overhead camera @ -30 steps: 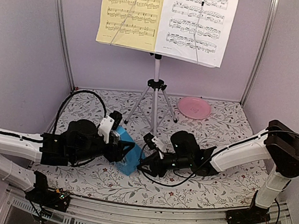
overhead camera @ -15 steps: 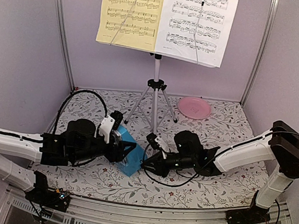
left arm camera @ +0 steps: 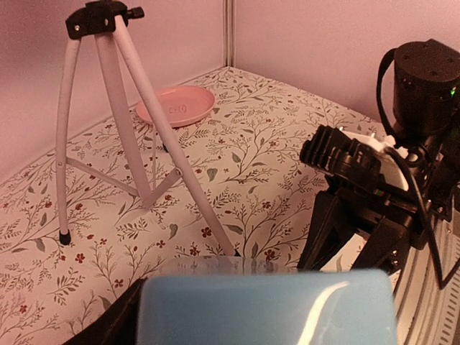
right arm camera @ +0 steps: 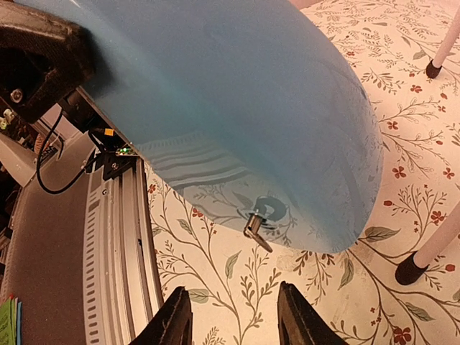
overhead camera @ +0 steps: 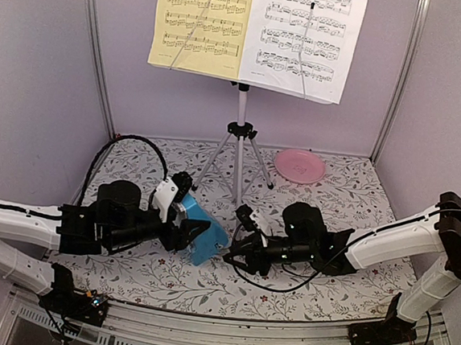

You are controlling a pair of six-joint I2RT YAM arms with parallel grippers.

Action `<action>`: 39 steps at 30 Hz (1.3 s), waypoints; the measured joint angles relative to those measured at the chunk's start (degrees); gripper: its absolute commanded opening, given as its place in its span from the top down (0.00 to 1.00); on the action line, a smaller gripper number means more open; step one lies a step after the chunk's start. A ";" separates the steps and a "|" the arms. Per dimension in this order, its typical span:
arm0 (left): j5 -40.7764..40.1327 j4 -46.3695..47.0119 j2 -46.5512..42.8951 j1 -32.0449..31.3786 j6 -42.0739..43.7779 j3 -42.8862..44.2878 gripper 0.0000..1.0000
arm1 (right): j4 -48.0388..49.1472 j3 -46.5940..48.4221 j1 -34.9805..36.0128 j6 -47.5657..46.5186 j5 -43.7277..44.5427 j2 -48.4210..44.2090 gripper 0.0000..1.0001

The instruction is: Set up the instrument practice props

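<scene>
The left gripper (overhead camera: 188,230) is closed on the blue metronome (overhead camera: 207,237), holding it tilted near the counter's (overhead camera: 349,201) front middle, just ahead of the tripod legs (overhead camera: 238,173) of the music stand (overhead camera: 241,105). The right gripper (right arm camera: 237,320) faces the metronome's broad end from just beside it, its fingers partly apart and empty. A yellow sheet (overhead camera: 202,21) and a white sheet (overhead camera: 303,33) rest on the stand.
</scene>
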 measured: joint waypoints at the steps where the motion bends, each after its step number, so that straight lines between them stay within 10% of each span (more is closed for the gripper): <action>1: 0.00 -0.02 0.00 0.00 1.14 0.04 0.78 | 0.00 0.00 0.00 -0.15 0.02 0.00 0.55; 17: 1.60 -0.50 0.35 0.00 6.62 1.64 0.79 | 0.28 3.30 0.00 -0.92 1.66 2.62 0.53; 39: -3.67 -0.15 3.28 0.00 4.90 2.51 0.81 | -0.17 8.41 0.00 2.21 4.92 8.13 0.93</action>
